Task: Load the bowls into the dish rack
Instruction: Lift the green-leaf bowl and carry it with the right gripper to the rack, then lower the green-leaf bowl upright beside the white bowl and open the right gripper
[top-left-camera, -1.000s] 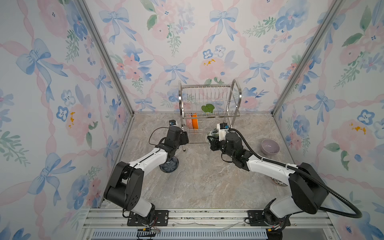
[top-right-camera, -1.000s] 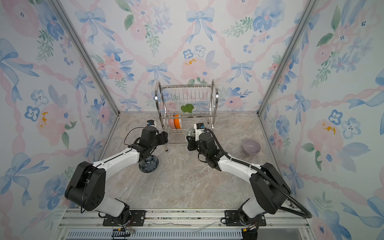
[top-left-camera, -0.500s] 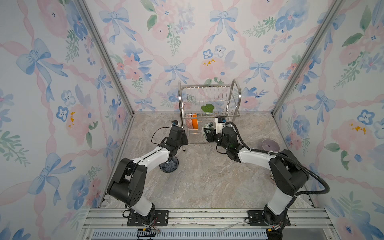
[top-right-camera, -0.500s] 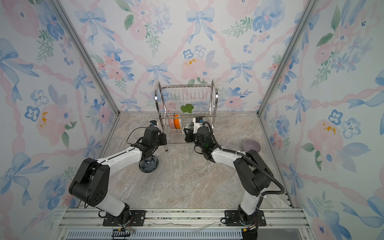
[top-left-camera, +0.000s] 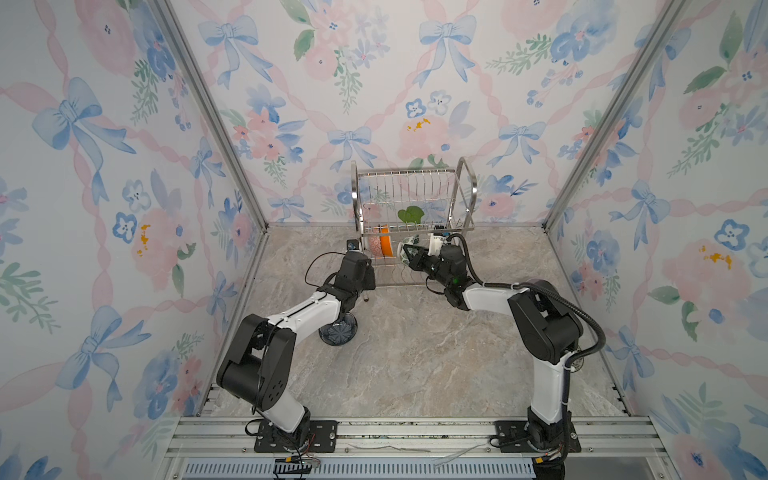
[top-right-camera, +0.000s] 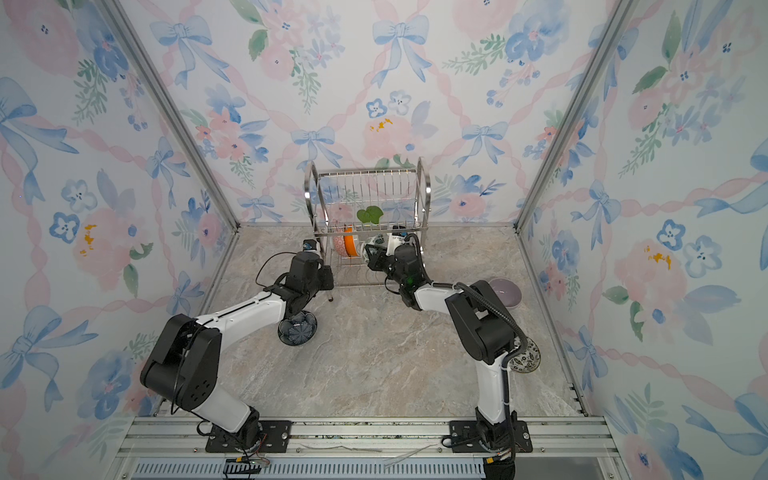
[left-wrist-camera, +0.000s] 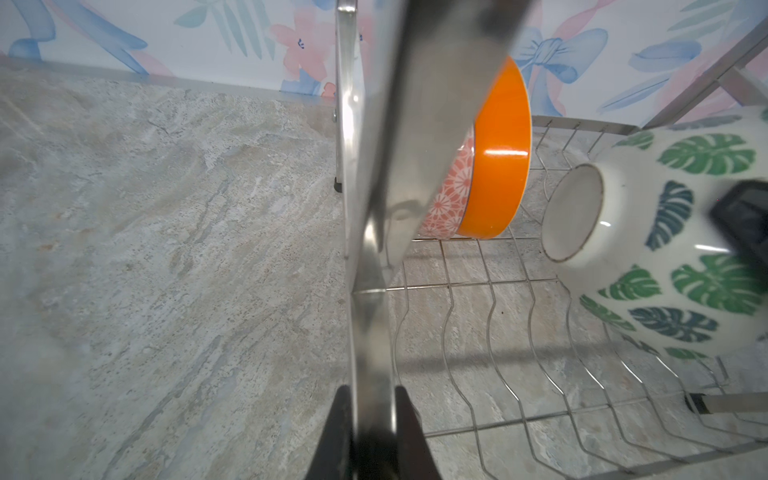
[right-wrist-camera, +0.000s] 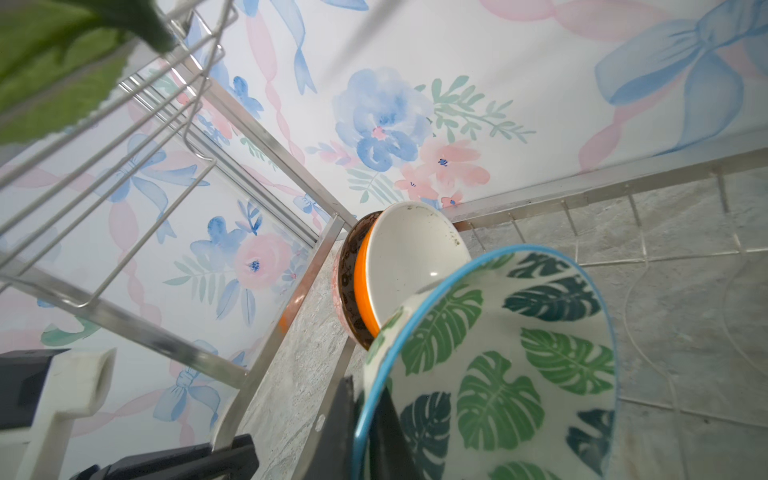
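The dish rack (left-wrist-camera: 370, 324) has its front leg pinched tight between my left fingers (left-wrist-camera: 336, 432). My right fingers (right-wrist-camera: 344, 419) clamp the green leaf-print bowl (right-wrist-camera: 498, 374) by its rim inside the lower tier. Just beyond them, 2 more stand on edge: the orange bowl (left-wrist-camera: 498, 166) and the pink-patterned bowl (left-wrist-camera: 451, 195).

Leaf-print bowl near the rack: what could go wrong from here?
The leaf-print bowl, pinched only at its rim by the right pincer, hangs close to the orange bowl on edge; it could knock it or slip.
The left pincer clamps the dish rack frame; a pull could shift it.
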